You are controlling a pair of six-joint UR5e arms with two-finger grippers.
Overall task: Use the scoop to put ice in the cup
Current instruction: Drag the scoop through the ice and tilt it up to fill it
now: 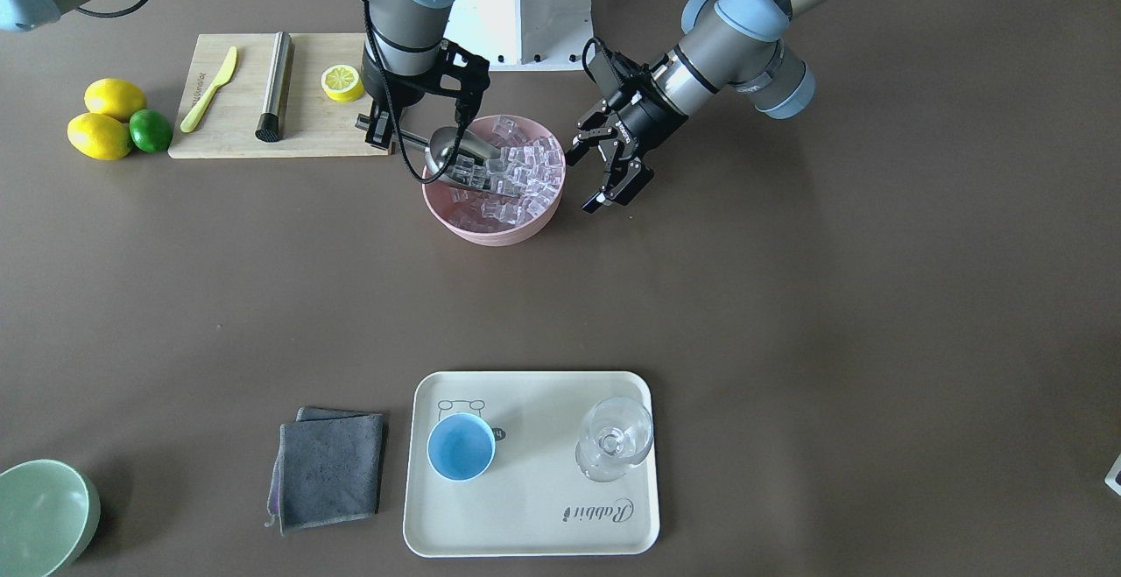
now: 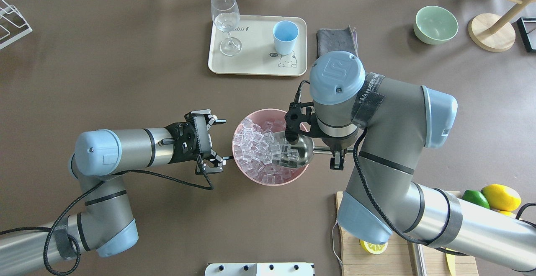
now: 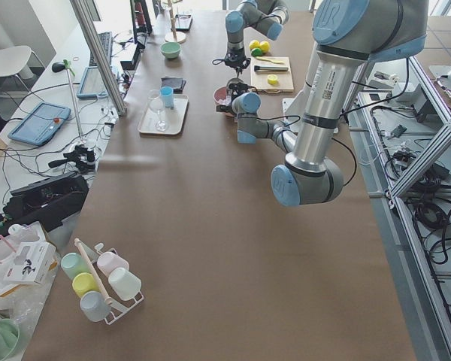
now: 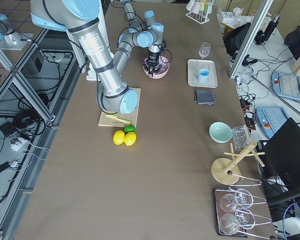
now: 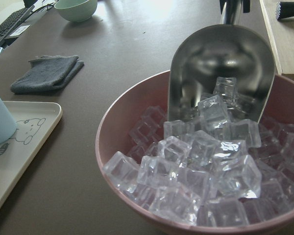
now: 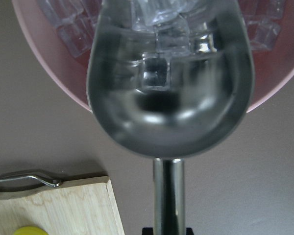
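The steel scoop (image 1: 460, 154) lies tilted in a pink bowl (image 1: 490, 231), its trough dug into the heap of clear ice cubes (image 1: 525, 170), with a few cubes inside it (image 6: 156, 73). My right gripper (image 2: 335, 152) is shut on the scoop's rod handle at the bowl's edge. My left gripper (image 2: 222, 142) is open and empty, just beside the bowl's other side, and its wrist view looks into the bowl (image 5: 117, 122). The light-blue cup (image 1: 461, 446) stands upright on a cream tray (image 1: 525, 524), far across the table from both grippers.
A stemmed glass (image 1: 615, 439) shares the tray. A grey cloth (image 1: 328, 467) lies beside it and a pale-green bowl (image 1: 39, 516) sits at the corner. A cutting board (image 1: 219, 135) holds a knife, steel cylinder and lemon half; lemons and a lime (image 1: 151, 130) lie nearby.
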